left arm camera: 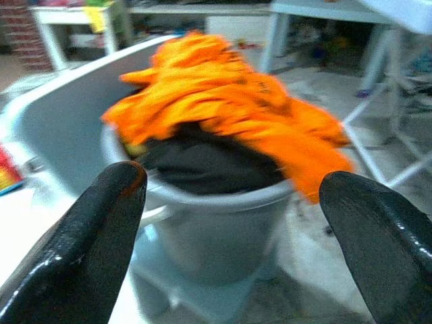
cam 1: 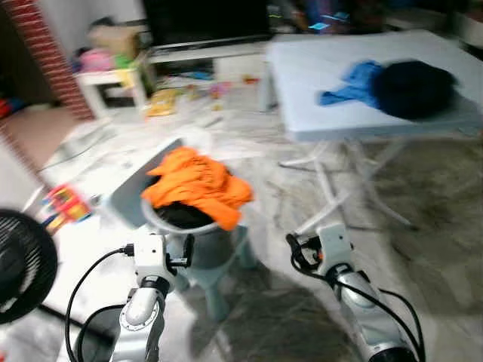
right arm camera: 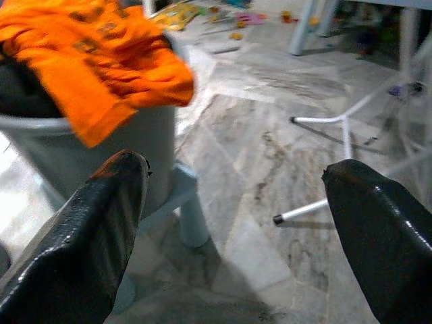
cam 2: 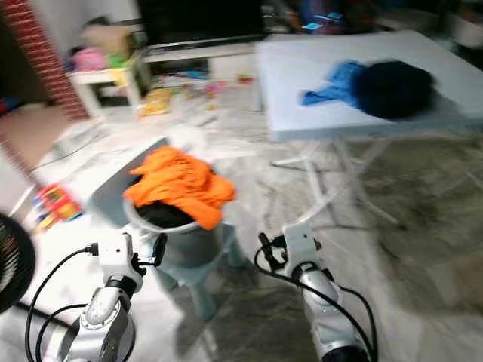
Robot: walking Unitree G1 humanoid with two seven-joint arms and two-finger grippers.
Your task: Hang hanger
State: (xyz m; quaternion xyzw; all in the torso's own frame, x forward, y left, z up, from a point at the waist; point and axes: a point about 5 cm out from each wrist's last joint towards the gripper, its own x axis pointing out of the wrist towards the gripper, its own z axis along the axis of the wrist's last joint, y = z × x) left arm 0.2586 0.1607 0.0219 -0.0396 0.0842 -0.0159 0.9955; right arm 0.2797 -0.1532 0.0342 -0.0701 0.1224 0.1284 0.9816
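A grey bucket (cam 1: 200, 235) stands on a small pale chair (cam 1: 226, 275) in front of me, the chair's backrest behind it. An orange garment (cam 1: 198, 185) is heaped over dark cloth (left arm camera: 202, 165) in the bucket. My left gripper (cam 1: 183, 253) is held low, just left of the bucket, open with nothing between its fingers (left arm camera: 101, 229). My right gripper (cam 1: 296, 251) is held low to the right of the bucket, also open and holding nothing. The pictures are blurred.
A white folding table (cam 1: 317, 75) stands at the back right with a blue cloth (cam 1: 351, 84) and a black cloth (cam 1: 413, 88) on it. A black fan (cam 1: 23, 264) is at my left. Toys (cam 1: 64, 205) litter the marble floor, and a brick pillar (cam 1: 49, 56) rises far left.
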